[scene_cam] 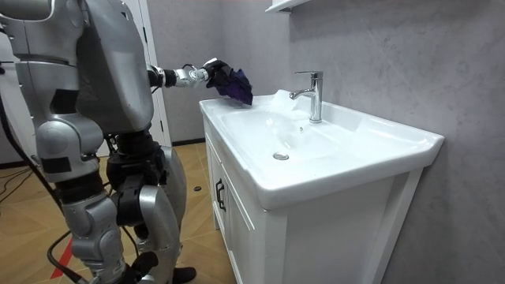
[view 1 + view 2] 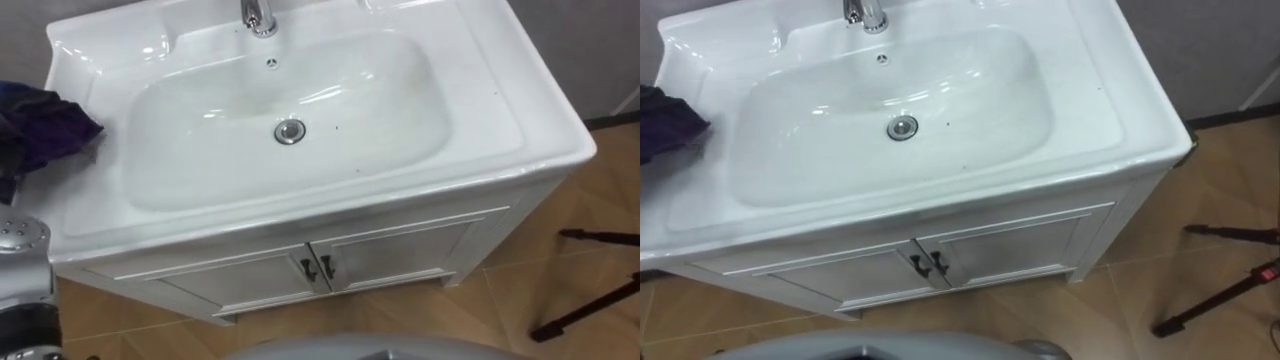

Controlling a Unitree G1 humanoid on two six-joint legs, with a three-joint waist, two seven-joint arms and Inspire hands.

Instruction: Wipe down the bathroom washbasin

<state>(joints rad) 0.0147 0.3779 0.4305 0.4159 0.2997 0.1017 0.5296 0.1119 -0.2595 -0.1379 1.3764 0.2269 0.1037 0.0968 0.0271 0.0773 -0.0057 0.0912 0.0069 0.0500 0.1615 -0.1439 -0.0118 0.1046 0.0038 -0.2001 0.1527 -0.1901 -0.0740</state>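
The white basin [image 2: 230, 160] is sunk into a white vanity top, with a chrome drain [image 2: 290, 131] in the middle and a chrome faucet [image 2: 258, 15] at the back. A few dark specks lie in the bowl. A dark purple cloth [image 2: 45, 125] hangs bunched above the left rim, outside the bowl. In the room view my left hand [image 1: 207, 71] reaches out to that far end, its fingers curled into the cloth [image 1: 234, 85]. I stand upright facing the front of the vanity.
Below the top are two white cabinet doors with dark handles [image 2: 318, 268]. Black tripod legs [image 2: 590, 300] lie on the wooden floor at the right. A grey wall backs the basin, with a white shelf [image 1: 284, 5] above it.
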